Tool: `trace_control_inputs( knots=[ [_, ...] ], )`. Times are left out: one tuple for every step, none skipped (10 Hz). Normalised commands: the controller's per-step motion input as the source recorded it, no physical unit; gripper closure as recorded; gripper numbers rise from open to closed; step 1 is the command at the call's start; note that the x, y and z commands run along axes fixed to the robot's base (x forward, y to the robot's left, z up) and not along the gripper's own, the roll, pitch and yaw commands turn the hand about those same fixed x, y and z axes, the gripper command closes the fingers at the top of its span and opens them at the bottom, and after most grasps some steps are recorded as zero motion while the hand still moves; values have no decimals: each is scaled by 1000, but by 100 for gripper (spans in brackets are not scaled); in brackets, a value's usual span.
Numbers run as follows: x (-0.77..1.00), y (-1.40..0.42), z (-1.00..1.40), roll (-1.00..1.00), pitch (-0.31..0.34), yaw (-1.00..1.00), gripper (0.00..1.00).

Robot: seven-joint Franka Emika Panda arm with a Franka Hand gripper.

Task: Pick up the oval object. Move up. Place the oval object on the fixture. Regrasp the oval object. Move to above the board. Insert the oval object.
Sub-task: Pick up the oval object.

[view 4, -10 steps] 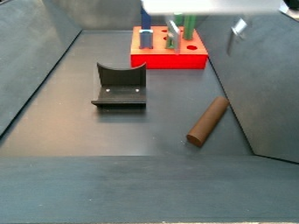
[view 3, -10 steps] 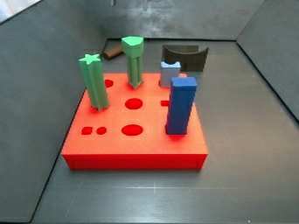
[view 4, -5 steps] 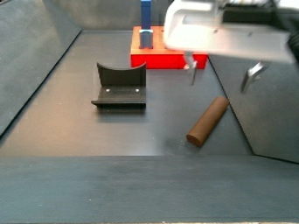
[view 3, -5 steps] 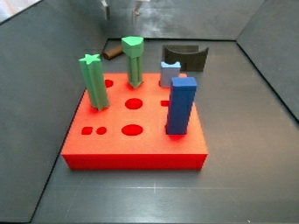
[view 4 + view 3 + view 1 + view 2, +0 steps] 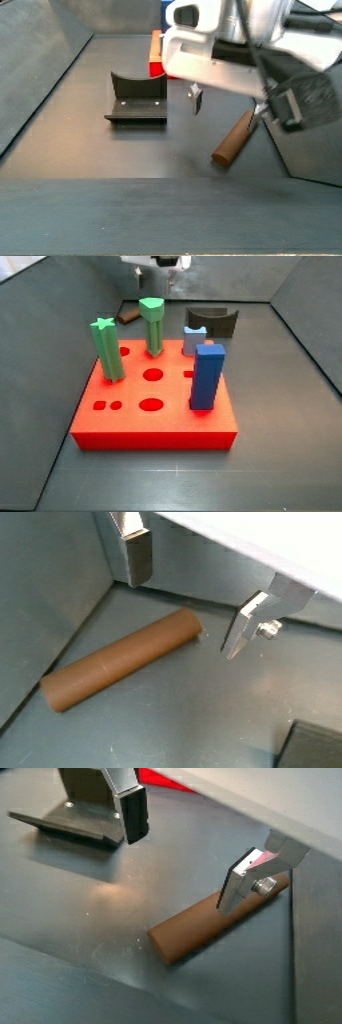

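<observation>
Fingers spread wide on the gripper, nothing between them, hanging low over the dark floor. Just beneath lies the oval object, a long brown peg flat on its side, close to the grey side wall. In a wrist view one finger stands right in front of the peg's far end, whether touching it I cannot tell, while the other finger sits well off to the side with bare floor under it.

From a side view the gripper and its white housing cover the upper end of the peg. The fixture, dark with a curved notch, stands apart on the floor to the side of the peg.

Over on the red board, two green pegs and a blue square peg stand upright in their holes, with the fixture behind.
</observation>
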Motion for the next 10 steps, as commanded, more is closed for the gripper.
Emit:
trace_control_inputs(
  knots=[
    [-323,191,-769,-184,-116,-409,0],
    [-463,157,-700,-221,-160,-277,0],
    [0,134,-706,-166,-169,0,0],
    [0,54,-706,-166,-164,0,0],
    [0,40,-674,-169,-183,0,0],
    [0,60,-620,-176,-213,0,0],
    [0,46,-589,-183,-227,0,0],
    [-74,17,-397,-161,-269,-11,0],
    [-77,0,-157,-39,-186,29,0],
    [0,0,0,0,0,0,0]
  ],
)
